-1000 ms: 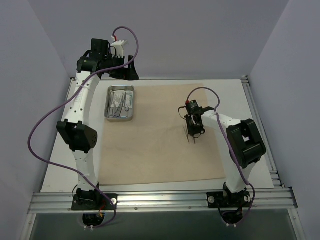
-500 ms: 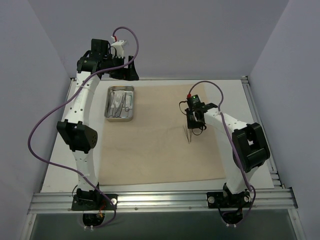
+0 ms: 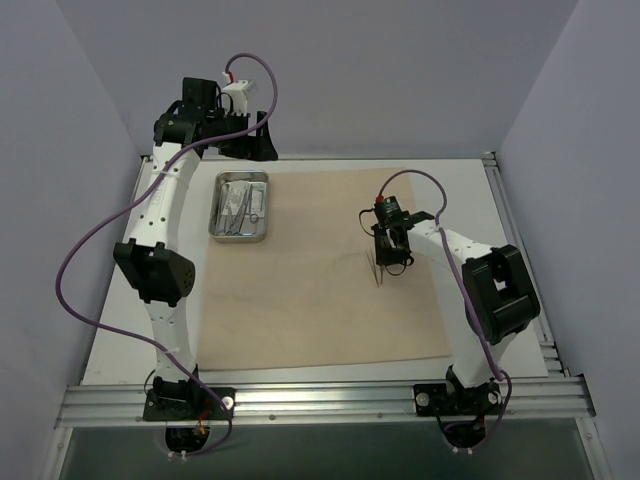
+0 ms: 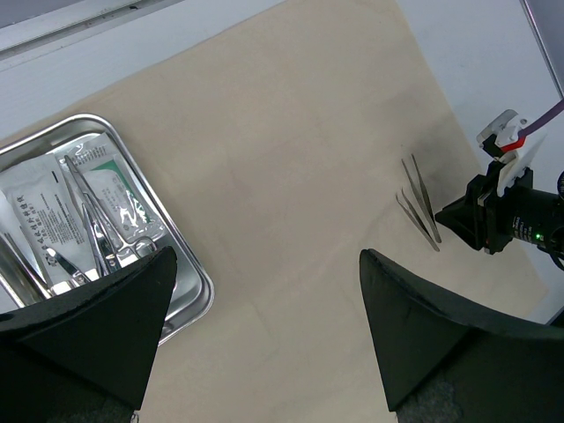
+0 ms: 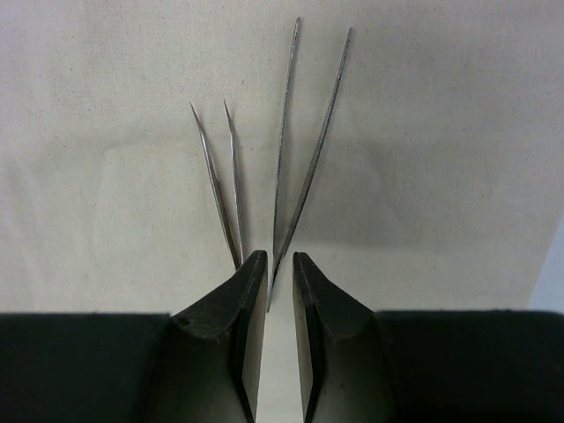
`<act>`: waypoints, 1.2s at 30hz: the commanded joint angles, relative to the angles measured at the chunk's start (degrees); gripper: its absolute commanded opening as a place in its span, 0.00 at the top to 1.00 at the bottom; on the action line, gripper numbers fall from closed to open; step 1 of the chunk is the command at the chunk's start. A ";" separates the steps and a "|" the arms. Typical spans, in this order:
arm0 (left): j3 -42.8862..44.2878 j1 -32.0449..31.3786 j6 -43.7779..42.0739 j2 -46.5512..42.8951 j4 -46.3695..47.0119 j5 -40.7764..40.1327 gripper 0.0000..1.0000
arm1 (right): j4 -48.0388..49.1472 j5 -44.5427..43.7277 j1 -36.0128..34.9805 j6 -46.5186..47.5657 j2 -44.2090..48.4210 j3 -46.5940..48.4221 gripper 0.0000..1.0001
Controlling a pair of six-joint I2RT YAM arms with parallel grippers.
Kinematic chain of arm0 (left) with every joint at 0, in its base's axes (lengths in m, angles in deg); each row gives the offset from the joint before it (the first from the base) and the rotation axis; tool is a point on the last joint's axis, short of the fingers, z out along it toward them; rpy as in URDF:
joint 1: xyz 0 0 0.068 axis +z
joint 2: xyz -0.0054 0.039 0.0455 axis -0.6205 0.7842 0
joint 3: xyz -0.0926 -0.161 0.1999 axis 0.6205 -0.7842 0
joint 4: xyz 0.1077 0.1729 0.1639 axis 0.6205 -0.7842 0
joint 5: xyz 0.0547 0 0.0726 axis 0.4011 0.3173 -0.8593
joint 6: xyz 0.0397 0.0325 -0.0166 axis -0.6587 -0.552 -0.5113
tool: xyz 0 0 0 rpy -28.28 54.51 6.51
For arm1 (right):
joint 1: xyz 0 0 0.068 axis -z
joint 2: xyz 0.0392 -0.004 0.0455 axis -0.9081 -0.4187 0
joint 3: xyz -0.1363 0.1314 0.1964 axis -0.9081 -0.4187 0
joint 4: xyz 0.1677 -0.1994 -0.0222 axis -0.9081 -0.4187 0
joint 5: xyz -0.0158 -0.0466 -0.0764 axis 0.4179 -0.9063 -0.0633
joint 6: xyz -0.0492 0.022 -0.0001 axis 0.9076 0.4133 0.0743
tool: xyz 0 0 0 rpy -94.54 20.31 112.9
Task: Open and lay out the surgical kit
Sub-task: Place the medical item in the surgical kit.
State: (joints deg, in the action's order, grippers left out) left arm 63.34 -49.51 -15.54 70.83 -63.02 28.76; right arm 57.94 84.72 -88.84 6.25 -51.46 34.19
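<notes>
The beige cloth (image 3: pixel 310 300) lies spread flat on the table. The small steel tray (image 3: pixel 216 207) stands on its far left corner and holds scissor-handled instruments (image 4: pixel 99 240) on top of clear packets (image 4: pixel 40 204). Two thin tweezers lie side by side on the cloth at the right, a longer pair (image 5: pixel 308 150) and a shorter pair (image 5: pixel 220 176). My right gripper (image 5: pixel 273 257) is low behind them, its jaws a narrow gap apart. The longer pair's joined end lies below that gap. My left gripper (image 4: pixel 267 254) hangs wide open and empty, high above the tray's far side.
The cloth's right edge (image 4: pixel 458 115) runs close to the right gripper, with bare white table (image 3: pixel 500 250) beyond it. Aluminium rails (image 3: pixel 320 400) frame the table at the front and right. The left arm (image 3: pixel 160 270) stretches along the table's left side.
My right gripper drew back a little from the tweezers, then came forward again. The tweezers stayed lying on the cloth. The left arm has not moved.
</notes>
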 commanded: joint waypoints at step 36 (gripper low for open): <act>0.35 0.26 -0.72 -2.69 0.40 0.22 0.06 | -1.05 1.37 0.04 -3.51 1.70 -4.58 0.89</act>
State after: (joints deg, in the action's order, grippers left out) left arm 63.34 -49.51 -15.56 70.83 -63.02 28.76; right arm 60.08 87.53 -88.91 2.82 -51.89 29.86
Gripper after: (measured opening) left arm 0.938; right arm 0.105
